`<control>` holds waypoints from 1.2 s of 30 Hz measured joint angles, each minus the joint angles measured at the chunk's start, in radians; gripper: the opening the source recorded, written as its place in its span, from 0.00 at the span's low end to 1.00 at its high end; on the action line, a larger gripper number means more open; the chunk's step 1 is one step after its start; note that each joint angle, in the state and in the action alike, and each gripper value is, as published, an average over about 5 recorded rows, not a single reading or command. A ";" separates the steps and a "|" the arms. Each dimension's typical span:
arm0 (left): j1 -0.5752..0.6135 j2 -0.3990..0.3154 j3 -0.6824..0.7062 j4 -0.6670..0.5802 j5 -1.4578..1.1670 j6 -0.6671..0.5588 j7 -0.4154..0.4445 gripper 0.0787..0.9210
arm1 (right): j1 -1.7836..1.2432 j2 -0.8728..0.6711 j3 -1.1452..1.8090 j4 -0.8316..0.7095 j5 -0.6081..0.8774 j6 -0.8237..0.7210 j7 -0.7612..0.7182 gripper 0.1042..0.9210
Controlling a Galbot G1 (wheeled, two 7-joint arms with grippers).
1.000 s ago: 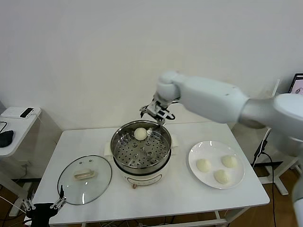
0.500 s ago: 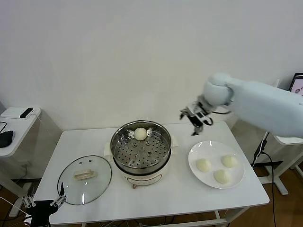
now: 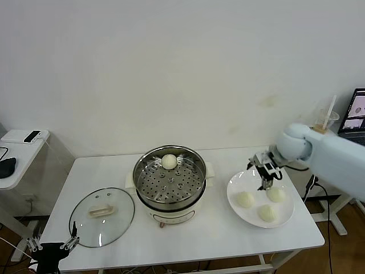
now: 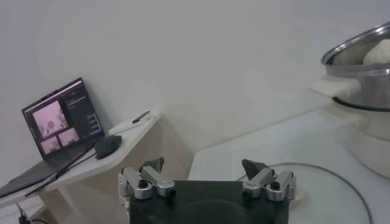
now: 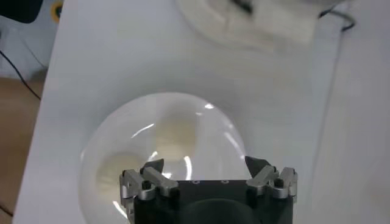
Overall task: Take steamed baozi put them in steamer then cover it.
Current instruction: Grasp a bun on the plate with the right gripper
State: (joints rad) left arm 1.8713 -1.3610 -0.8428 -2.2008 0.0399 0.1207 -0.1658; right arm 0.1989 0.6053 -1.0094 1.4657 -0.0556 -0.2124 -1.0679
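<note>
The left tool (image 4: 206, 176), jaws apart, hovers beside the cover (image 4: 332, 189), steamer (image 4: 364, 79) beyond.

A smooth white rounded arm (image 3: 331, 157) carries a black end effector (image 3: 266, 170) with silver, screw-fastened fingers (image 5: 145, 180).

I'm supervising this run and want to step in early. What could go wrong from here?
1. The three baozi sit close together on the plate; the open right pincer above them might nudge a neighbour.
2. The lid lies near the table edge by the left pincer; it could slide off.
</note>
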 measured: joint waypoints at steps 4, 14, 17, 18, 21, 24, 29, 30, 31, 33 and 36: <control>0.003 -0.003 -0.002 0.001 0.002 0.001 0.000 0.88 | -0.081 0.023 0.064 -0.043 -0.036 0.018 -0.004 0.88; 0.001 -0.008 -0.010 0.014 0.005 0.001 0.001 0.88 | -0.212 0.121 0.176 -0.168 -0.104 0.053 0.001 0.88; -0.002 -0.008 -0.012 0.019 0.006 0.001 0.001 0.88 | -0.232 0.152 0.196 -0.204 -0.119 0.059 0.002 0.88; -0.002 -0.008 -0.013 0.020 0.006 0.001 0.001 0.88 | -0.237 0.162 0.200 -0.215 -0.123 0.060 0.002 0.88; -0.004 -0.007 -0.015 0.024 0.006 0.001 0.001 0.88 | -0.251 0.188 0.210 -0.247 -0.136 0.062 0.004 0.88; -0.007 -0.007 -0.015 0.030 0.006 0.001 0.001 0.88 | -0.261 0.207 0.220 -0.272 -0.147 0.061 0.004 0.88; -0.012 -0.008 -0.014 0.034 0.006 0.001 0.001 0.88 | -0.267 0.220 0.227 -0.292 -0.157 0.052 0.002 0.79; -0.013 -0.008 -0.014 0.035 0.006 0.001 0.001 0.88 | -0.268 0.222 0.228 -0.294 -0.158 0.049 0.001 0.77; -0.013 -0.009 -0.014 0.035 0.006 0.001 0.001 0.88 | -0.268 0.223 0.229 -0.296 -0.159 0.047 0.000 0.73; -0.014 -0.009 -0.014 0.035 0.006 0.001 0.001 0.88 | -0.267 0.224 0.231 -0.298 -0.158 0.043 -0.003 0.68; -0.013 -0.009 -0.013 0.035 0.006 0.001 0.000 0.88 | -0.264 0.224 0.232 -0.299 -0.156 0.039 -0.008 0.62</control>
State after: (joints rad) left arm 1.8578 -1.3704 -0.8560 -2.1662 0.0456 0.1215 -0.1655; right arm -0.0656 0.8293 -0.7770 1.1664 -0.2116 -0.1737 -1.0757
